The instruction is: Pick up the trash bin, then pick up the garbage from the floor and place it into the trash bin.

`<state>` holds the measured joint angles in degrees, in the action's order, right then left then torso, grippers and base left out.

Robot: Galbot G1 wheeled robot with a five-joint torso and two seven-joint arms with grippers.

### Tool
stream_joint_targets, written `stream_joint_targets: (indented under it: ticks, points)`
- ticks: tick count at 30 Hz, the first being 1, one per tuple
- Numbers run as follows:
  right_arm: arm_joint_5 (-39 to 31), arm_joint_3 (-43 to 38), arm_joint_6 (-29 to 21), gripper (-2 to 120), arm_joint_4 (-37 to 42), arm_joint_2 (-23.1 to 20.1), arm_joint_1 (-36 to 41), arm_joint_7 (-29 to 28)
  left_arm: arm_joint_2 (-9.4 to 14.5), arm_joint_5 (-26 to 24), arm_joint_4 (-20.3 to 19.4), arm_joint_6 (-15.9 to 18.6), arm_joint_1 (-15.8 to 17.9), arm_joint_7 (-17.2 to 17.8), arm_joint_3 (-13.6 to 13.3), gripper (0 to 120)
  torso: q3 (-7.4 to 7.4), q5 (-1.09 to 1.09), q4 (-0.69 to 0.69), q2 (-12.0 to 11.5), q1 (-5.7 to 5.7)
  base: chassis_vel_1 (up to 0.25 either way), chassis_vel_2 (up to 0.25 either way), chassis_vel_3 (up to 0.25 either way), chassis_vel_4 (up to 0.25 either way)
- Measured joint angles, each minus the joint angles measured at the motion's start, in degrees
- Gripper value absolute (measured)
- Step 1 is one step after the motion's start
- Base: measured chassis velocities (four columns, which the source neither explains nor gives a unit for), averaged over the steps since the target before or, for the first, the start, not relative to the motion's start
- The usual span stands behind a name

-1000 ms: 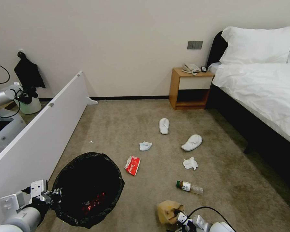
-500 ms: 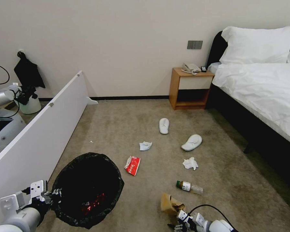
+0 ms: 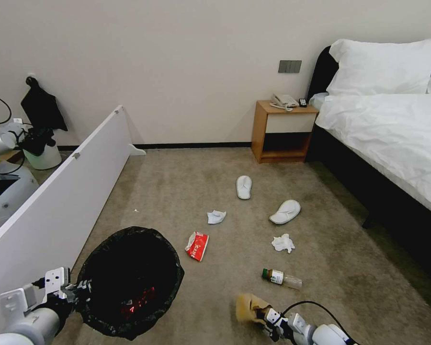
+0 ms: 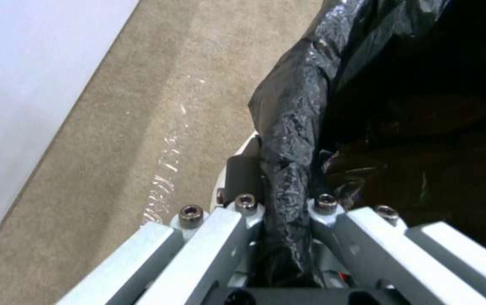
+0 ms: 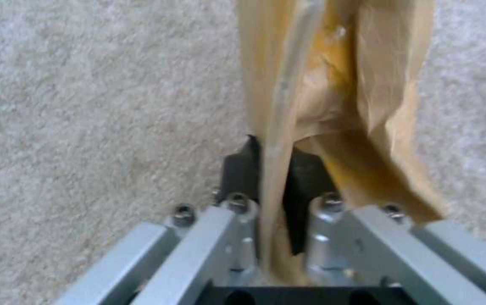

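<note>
Head view: left gripper (image 3: 79,290) clamped on rim of round black-bag-lined trash bin (image 3: 129,280), red item already inside. Bottle, wrapper, tissues, slippers on carpet, not yet collected.

Left wrist view: bag rim pinched between jaws.

Right wrist view: right gripper (image 5: 271,169) clenched on crumpled brown cardboard scrap (image 5: 333,84), not yet binned.

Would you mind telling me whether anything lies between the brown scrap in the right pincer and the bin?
Nothing visible does. The right pincer holds the cardboard scrap, and only bare carpet separates it from the trash bin, held by the left pincer.
</note>
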<state>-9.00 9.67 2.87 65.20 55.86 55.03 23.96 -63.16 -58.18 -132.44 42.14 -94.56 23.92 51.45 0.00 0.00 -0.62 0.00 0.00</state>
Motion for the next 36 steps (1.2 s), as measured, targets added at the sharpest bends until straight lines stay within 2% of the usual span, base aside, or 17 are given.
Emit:
stream_joint_targets:
  ticks: [1,9,17,20,26,28,36]
  points:
    - [0.00,-0.41,0.08,0,0.37,-0.09,0.12,-0.05,0.02,-0.02,0.00,0.00,0.00,0.00,0.00,2,0.00,0.00,0.00,0.00,0.00,0.000,0.000,0.000,0.000]
    - [0.18,-3.34,0.99,0,3.18,-0.83,1.03,-0.71,0.13,-0.15,-0.06,0.00,-0.14,-0.02,-0.09,2,0.00,0.00,0.00,0.00,0.00,0.000,0.000,0.000,0.000]
    - [-0.18,-12.12,3.62,0,10.74,-2.43,4.22,-1.49,0.43,-0.62,-0.31,0.00,-0.45,-0.11,-0.85,2,0.00,0.00,0.00,0.00,0.00,0.000,0.000,0.000,0.000]
    - [-0.98,-13.14,3.81,0,12.21,-2.71,4.69,-1.61,0.49,-0.65,-0.31,0.00,-0.44,-0.12,-0.93,2,0.00,0.00,-0.01,0.00,0.00,0.000,0.000,0.000,0.000]
    - [-6.21,-17.45,4.81,0,20.71,-4.01,6.55,-2.46,1.71,-1.90,-0.43,0.00,-0.53,-0.23,-1.24,2,0.00,-0.01,0.00,0.00,0.00,0.000,0.000,0.000,0.000]
    - [-10.39,-19.41,5.31,0,25.83,-4.49,6.99,-2.77,3.05,-3.30,-0.58,0.00,-0.93,-0.42,-1.22,2,0.00,-0.01,0.00,0.00,0.00,0.000,0.000,0.000,0.000]
    - [-18.65,-18.94,8.14,0,35.24,-4.17,4.36,-3.74,4.54,-4.51,-0.54,0.00,-0.30,-0.43,-2.11,2,0.00,-0.02,0.00,0.00,0.00,0.000,0.000,0.000,0.000]
